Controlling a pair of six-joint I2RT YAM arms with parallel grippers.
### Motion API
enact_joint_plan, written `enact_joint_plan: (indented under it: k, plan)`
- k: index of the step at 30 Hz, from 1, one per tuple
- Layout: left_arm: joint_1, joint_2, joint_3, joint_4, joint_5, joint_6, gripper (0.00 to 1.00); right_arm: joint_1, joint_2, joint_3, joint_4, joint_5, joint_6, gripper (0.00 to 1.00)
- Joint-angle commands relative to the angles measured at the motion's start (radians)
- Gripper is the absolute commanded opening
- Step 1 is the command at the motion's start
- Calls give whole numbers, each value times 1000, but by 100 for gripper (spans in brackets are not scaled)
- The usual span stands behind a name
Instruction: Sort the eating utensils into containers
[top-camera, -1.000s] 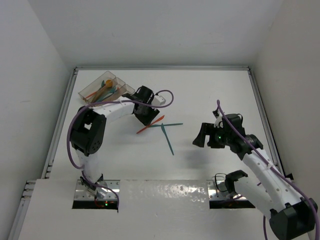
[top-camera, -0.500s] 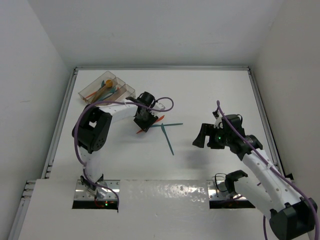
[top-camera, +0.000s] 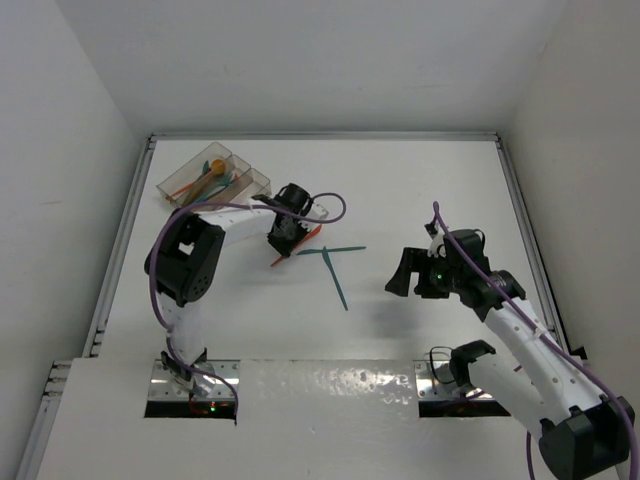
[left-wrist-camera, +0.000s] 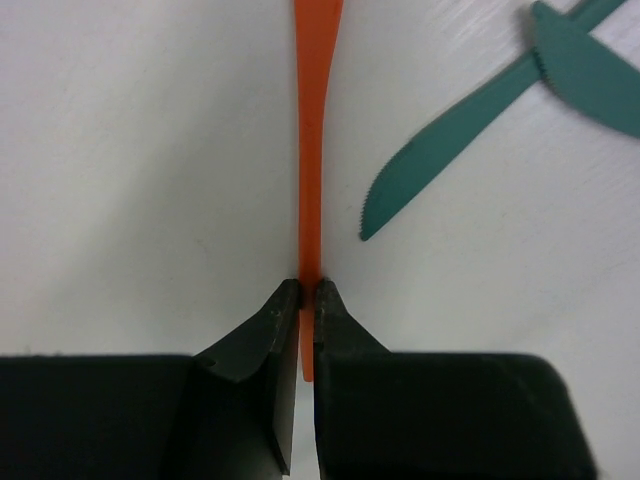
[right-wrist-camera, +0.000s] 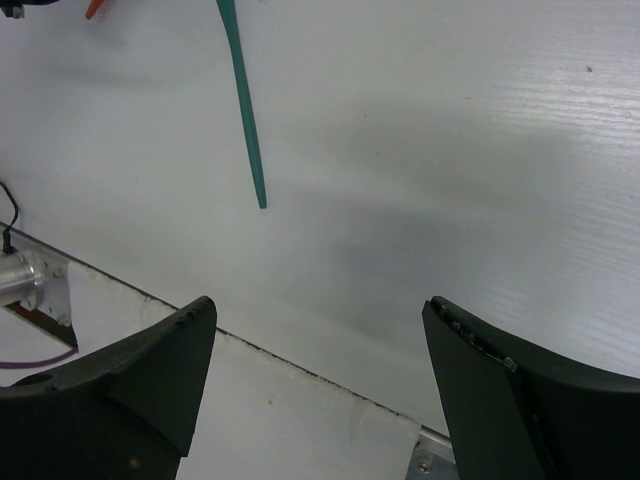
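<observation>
- The tray (top-camera: 172, 186) sits at the far left corner of the desk (top-camera: 420, 180), well apart from the loose pieces. Its three long compartments already hold orange and teal utensils; which kind lies in which compartment cannot be read from above.
- The left pincer (left-wrist-camera: 308, 290) is clamped narrowly on the orange utensil (left-wrist-camera: 310, 150), gripping the thin handle close to its near end. The rest of the piece extends straight ahead of the fingertips.
- Judgement: the step in hand is the lift and carry to the tray. Because the grip sits near one end, the long free part may swing or pivot. A slow, vertical lift is advised before any sideways travel.
- Judgement: the utensil should be turned parallel to the compartments and lowered inside the walls before release, since a piece dropped across a divider would bridge it.
- A teal knife (left-wrist-camera: 440, 150) lies just beside the orange utensil, its serrated tip near but apart from it. A second teal knife (left-wrist-camera: 590, 70) crosses over it further right. Judgement: a straight-up lift avoids dragging either.
- The right pincer (right-wrist-camera: 318, 305) hangs above bare desk with its fingers spread wide and nothing between them. It stands well apart from the left arm, so it poses no obstruction.
</observation>
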Motion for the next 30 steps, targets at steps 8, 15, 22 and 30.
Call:
enact_joint_plan:
  k: [8,15,22,30]
  plan:
    - [76,-181,93,46,-201,104,0,3,10,36,19,-24,-39,84]
    - [251,-184,149,72,-259,207,0,5,21,45,14,-30,-59,84]
    - [311,-161,193,92,-246,290,0,3,52,64,10,-32,-77,84]
    - [314,-80,164,64,-275,302,0,5,75,70,14,-30,-79,84]
